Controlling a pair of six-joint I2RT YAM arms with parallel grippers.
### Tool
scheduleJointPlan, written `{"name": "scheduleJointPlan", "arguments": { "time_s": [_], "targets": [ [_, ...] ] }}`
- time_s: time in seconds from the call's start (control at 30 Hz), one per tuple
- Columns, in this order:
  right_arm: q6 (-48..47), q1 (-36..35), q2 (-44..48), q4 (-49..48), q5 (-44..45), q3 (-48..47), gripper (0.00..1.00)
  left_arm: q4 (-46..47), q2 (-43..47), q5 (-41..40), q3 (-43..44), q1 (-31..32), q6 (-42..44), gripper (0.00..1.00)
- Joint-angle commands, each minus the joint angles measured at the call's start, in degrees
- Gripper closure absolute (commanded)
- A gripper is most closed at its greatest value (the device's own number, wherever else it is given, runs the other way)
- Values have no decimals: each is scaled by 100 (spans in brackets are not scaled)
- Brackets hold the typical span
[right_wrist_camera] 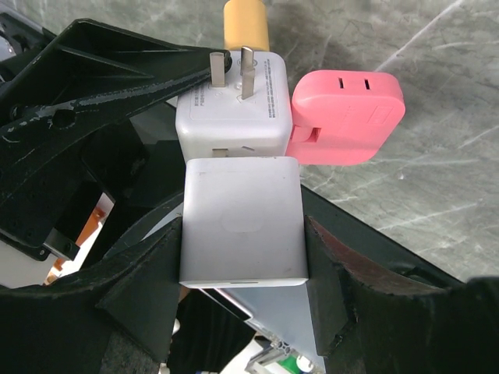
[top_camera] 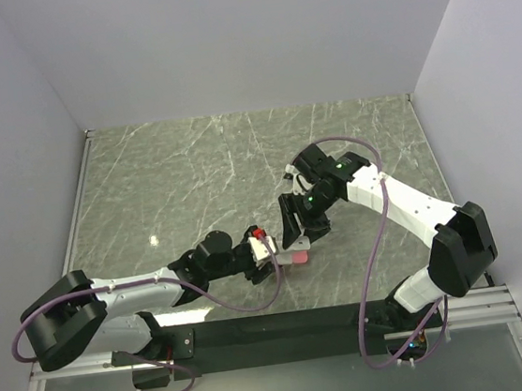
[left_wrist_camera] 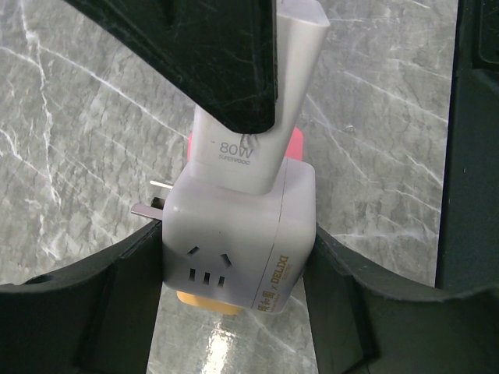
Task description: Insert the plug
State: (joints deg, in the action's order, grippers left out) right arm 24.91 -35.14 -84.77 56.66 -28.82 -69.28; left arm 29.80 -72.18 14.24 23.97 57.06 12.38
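Observation:
The plug, a white 80W charger (right_wrist_camera: 242,222), is held between the fingers of my right gripper (right_wrist_camera: 243,257), which is shut on it. Its front end sits against a white cube socket (left_wrist_camera: 234,234), and its pins are hidden. My left gripper (left_wrist_camera: 234,265) is shut on the sides of that cube. In the top view both grippers meet above the table's near middle: left gripper (top_camera: 266,252), right gripper (top_camera: 296,234). The cube's own metal prongs (right_wrist_camera: 230,74) stick out of another face.
A pink adapter (right_wrist_camera: 347,117) sits on one side of the cube, and an orange piece (left_wrist_camera: 207,302) projects from another. Grey marble tabletop (top_camera: 193,175) lies beneath, with white walls around it. The black base rail (top_camera: 285,327) runs along the near edge.

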Motion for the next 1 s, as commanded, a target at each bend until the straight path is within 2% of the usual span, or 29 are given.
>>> {"name": "scheduleJointPlan", "arguments": {
  "time_s": [0.0, 0.3, 0.97],
  "targets": [
    [85, -64, -127, -762, 755, 230, 100, 2592, 292, 641, 346, 43, -218, 99],
    [190, -73, -39, -1140, 685, 626, 100, 2960, 363, 685, 214, -19, -403, 99],
    [331, -318, -330, -1535, 807, 836, 100, 3427, 213, 659, 143, -195, -684, 99]
  ]
}}
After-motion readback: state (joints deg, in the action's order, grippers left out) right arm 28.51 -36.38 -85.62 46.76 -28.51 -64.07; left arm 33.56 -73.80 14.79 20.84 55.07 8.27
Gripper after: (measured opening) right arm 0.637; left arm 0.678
